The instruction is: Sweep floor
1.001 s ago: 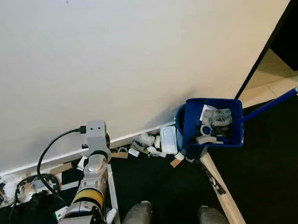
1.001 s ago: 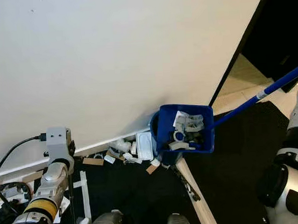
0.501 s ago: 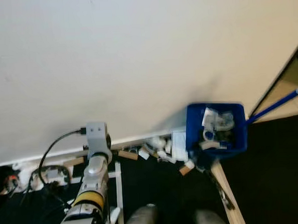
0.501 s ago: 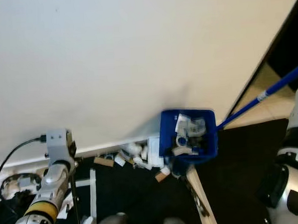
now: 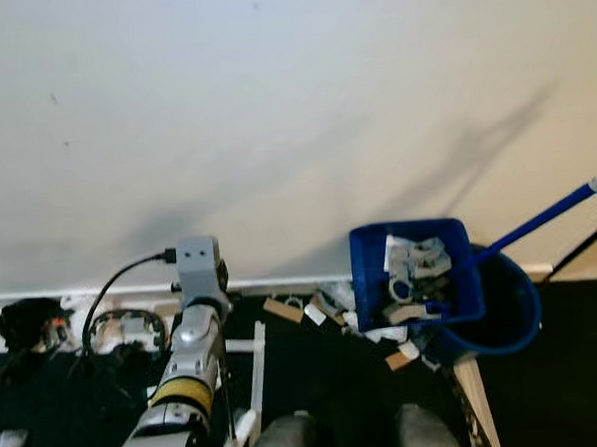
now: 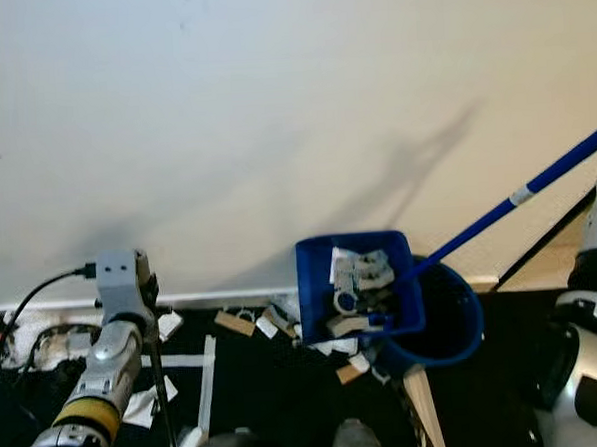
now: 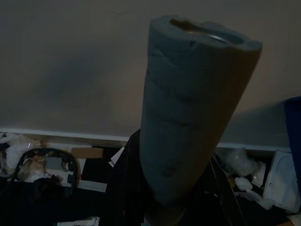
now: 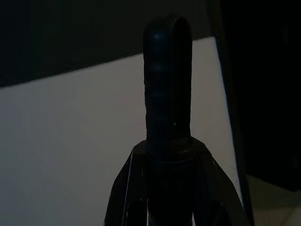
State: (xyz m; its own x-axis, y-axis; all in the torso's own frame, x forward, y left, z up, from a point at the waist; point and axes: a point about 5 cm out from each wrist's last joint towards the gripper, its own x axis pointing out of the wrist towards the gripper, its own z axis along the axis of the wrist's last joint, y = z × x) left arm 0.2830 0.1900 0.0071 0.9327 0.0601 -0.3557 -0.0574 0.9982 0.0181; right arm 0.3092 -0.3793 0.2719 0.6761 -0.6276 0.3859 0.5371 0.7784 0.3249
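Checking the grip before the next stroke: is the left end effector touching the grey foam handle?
Touching: the left wrist view shows the left end effector closed around the grey foam handle.

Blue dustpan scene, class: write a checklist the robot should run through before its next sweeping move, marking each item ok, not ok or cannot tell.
1. Blue long-handled dustpan holds collected scraps: ok.
2. Floor by the white baseboard swept: not ok, paper and cardboard scraps lie there.
3. Left gripper shut on grey foam-covered handle: ok.
4. Right gripper shut on dark blue ribbed handle: ok.
5. Black cable away from the sweep path: cannot tell.
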